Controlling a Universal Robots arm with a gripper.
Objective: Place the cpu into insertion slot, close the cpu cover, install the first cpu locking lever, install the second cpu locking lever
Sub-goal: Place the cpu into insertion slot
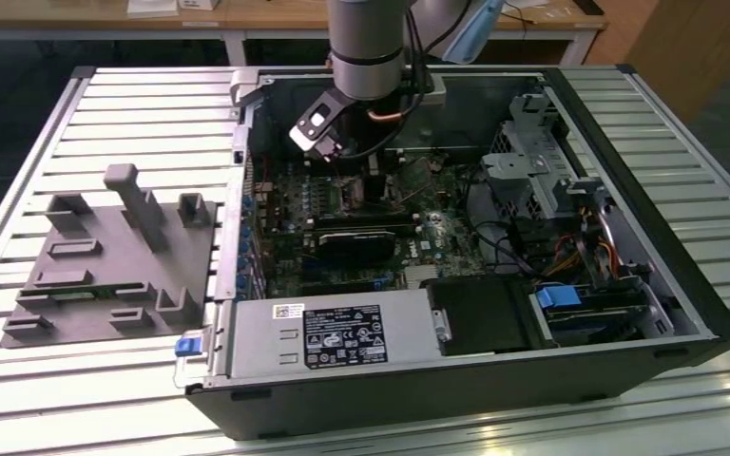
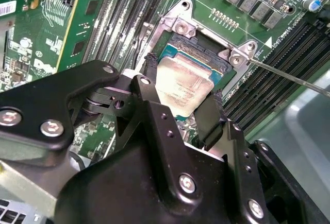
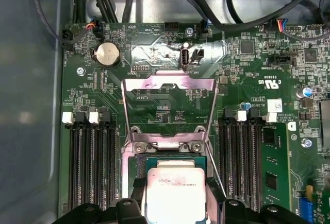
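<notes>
cpu [image 3: 175, 193] clamped between tips of pincer [image 2: 182, 84], just over insertion slot [image 2: 198, 49]; cpu cover [image 3: 167, 83] raised open

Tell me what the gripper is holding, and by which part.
The gripper holds the cpu, pinched by two opposite edges between its fingers, over the insertion slot.

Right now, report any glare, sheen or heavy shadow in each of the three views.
Exterior view: light glares off the slatted table, and the computer case interior lies in shadow. First wrist view: a pinkish sheen runs along the open cpu cover, and the cpu top looks washed pale. Second wrist view: even light, only a mild sheen on the cpu.
</notes>
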